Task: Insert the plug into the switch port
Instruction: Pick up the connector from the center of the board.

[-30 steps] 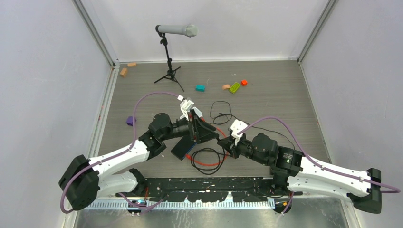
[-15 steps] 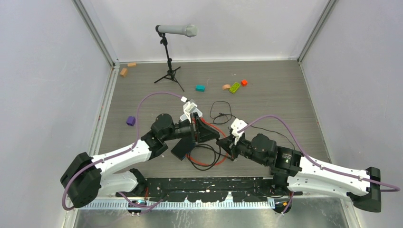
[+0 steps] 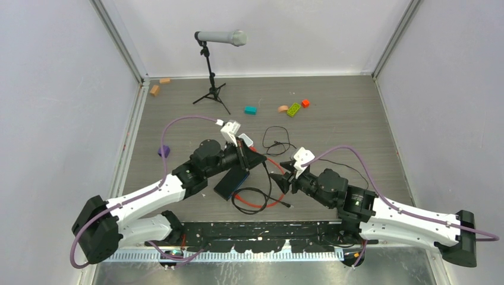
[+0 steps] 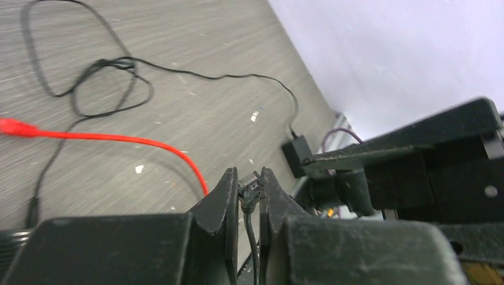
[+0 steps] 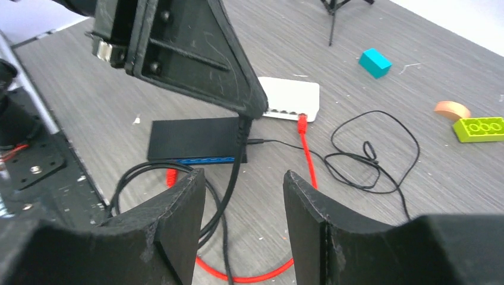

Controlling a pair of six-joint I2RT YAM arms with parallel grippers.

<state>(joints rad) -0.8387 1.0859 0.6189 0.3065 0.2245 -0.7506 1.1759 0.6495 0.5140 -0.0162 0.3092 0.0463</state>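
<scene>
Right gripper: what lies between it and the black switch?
In the right wrist view: a hanging black cable and a red cable end, near the switch's blue edge.

No readable text, label or number anywhere.

Plug (image 4: 251, 189): clear-tipped, on blk cable (image 5: 232, 190), pinched in L gripper (image 4: 249, 173), above one short end of blk box (image 5: 190, 138). Switch port (image 5: 205, 160): along box's blue long edge; box lies flat.
</scene>
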